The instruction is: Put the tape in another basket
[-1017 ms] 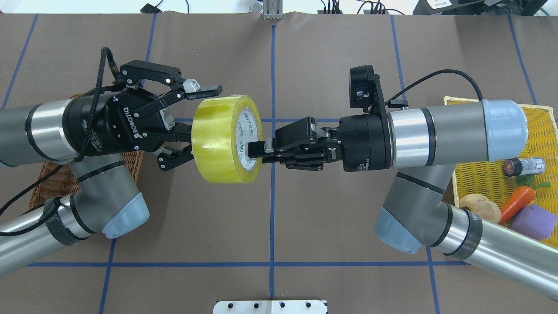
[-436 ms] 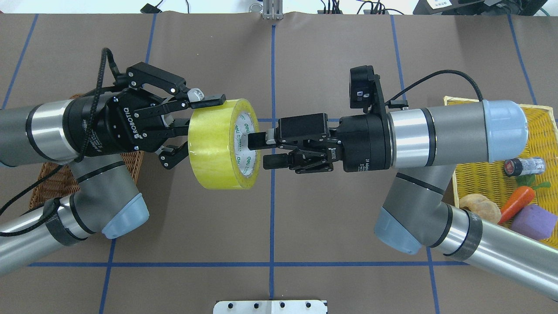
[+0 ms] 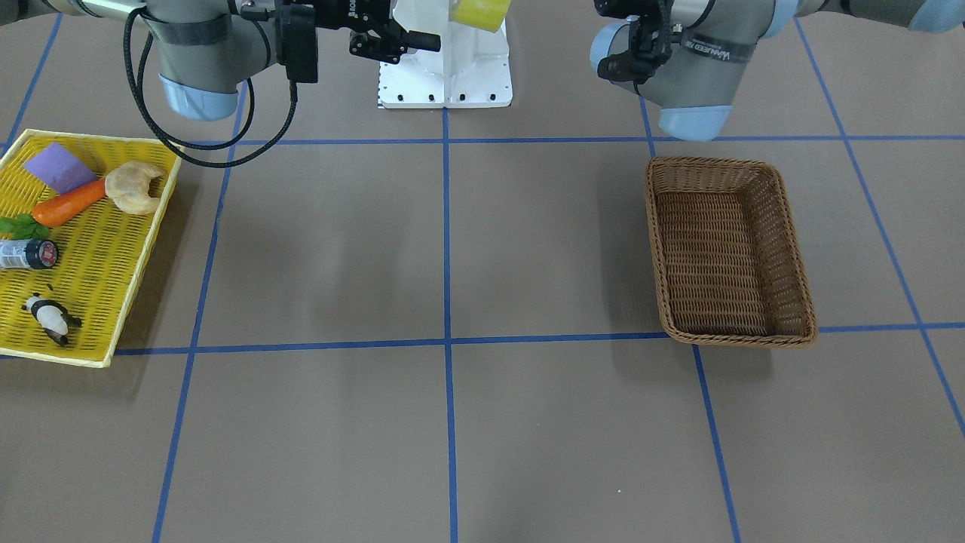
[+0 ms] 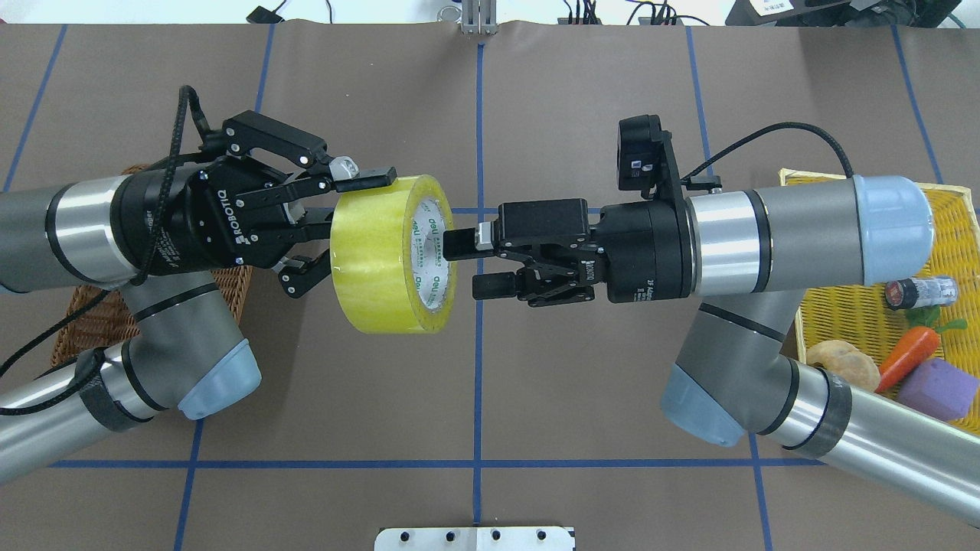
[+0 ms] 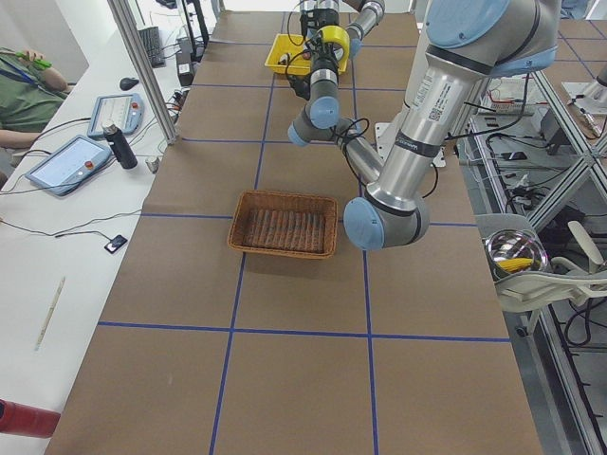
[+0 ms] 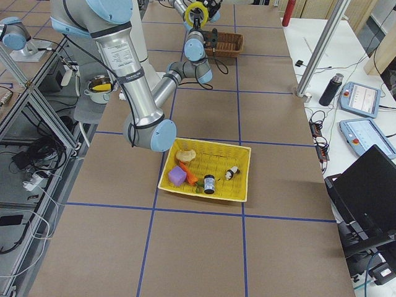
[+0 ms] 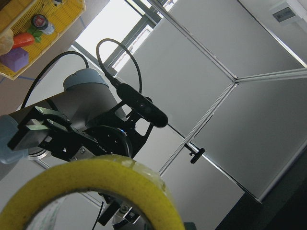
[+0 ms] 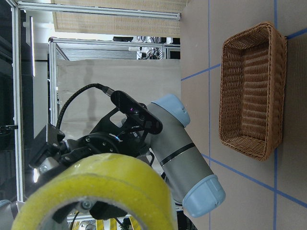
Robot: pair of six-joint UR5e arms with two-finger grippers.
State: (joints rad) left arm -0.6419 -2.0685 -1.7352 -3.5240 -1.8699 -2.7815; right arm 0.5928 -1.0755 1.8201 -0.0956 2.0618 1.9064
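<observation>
Overhead: tape (image 4: 387, 256) aloft over mid-surface (image 4: 536, 383), axis level along the line of the arms, core facing right gripper (image 4: 471, 265). That gripper is spread, just beside the roll. Left gripper (image 4: 338, 220) clamps the roll, lower finger hidden behind it. Forearms level, head-on.
Front-facing: tape cut off at top edge. Basket (image 3: 739, 337) sits near the left elbow.

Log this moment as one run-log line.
phase: mid-air handover | left gripper: shut on tape roll wall | right gripper: open at the core's face | wicker basket: empty
</observation>
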